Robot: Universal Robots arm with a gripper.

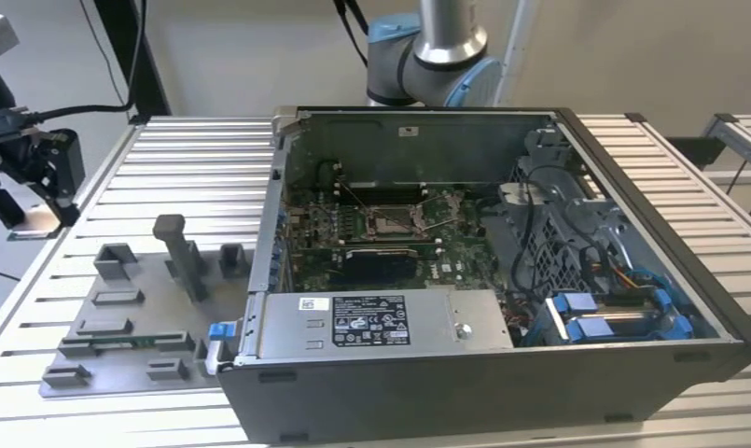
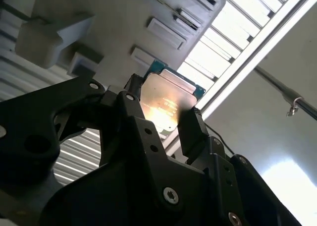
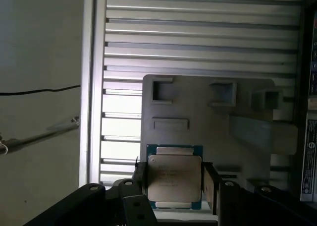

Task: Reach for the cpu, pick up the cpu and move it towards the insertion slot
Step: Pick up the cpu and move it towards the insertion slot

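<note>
The cpu (image 3: pixel 174 176) is off the fixture, clamped by two opposite edges between the dark fingers (image 3: pixel 140 180) of the end effector (image 3: pixel 176 186), which is closed on it. In both wrist views its pale metal top faces the camera, with a rim of blue-green board showing around it. The chip (image 2: pixel 166 99) is near-square, so it has no long axis to speak of. What matters is that the fingers sit on two sides and leave the other two free.

Beyond the chip lies the grey fixture plate (image 3: pixel 208 122) with its raised blocks and empty pockets, resting on the slatted metal counter (image 3: pixel 198 37). The chip looks to hang clear above the plate, not touching it.

In the exterior view the arm's dark wrist hardware (image 1: pixel 33 163) stands at the picture's 9 o'clock edge, over the counter's border. The plate (image 1: pixel 126 327) is toward 7 o'clock. The insertion slot (image 1: pixel 394 221), a silver-framed socket with a dark centre, sits at the picture's middle, down inside the open computer case (image 1: pixel 475 392). From the end effector the slot lies toward about 3 to 4 o'clock in that view, well apart, with the case's near wall between them. The pick-up looks done and the carry barely begun
</note>
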